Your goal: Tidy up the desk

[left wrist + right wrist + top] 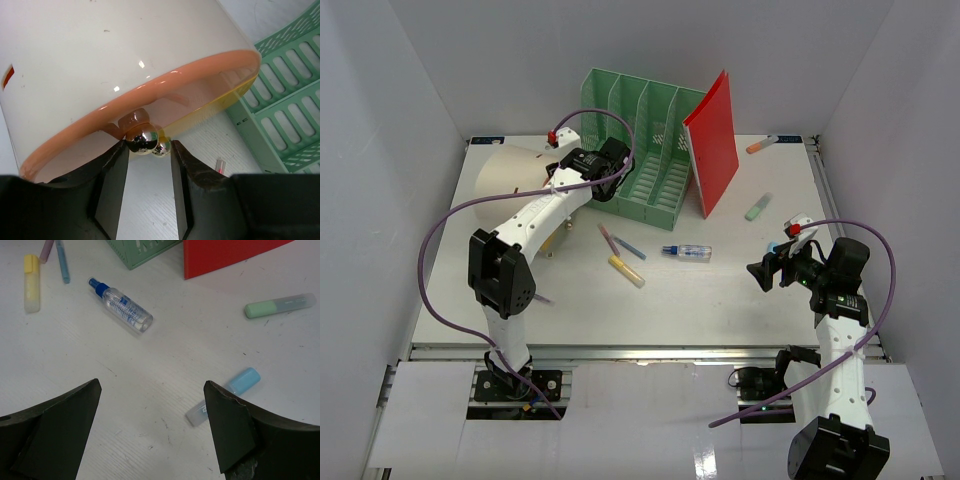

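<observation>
Desk (720,290) fills mid-frame in top view; my L gripper (149,146), upper left, sits part-closed round chrome foot (141,140) of cylinder (100,60), hold unconfirmed; R gripper (151,387) wide open, empty, lower right; risk: round foot slips, cylinder rolls into rack (650,150).

Brightness: bright, even white light from overhead on the flat white surface (720,300).
Shadows: faint and soft-edged beside the upright red plastic folder (712,140).
Glare: small white highlights on the glossy beige cylinder with an orange rim (125,55); the chrome balls (141,141) give mirror reflections.
Focus: the left fingers (112,190) and right fingers (60,425) are soft and dark at the near edge, while the surface is sharp.
</observation>
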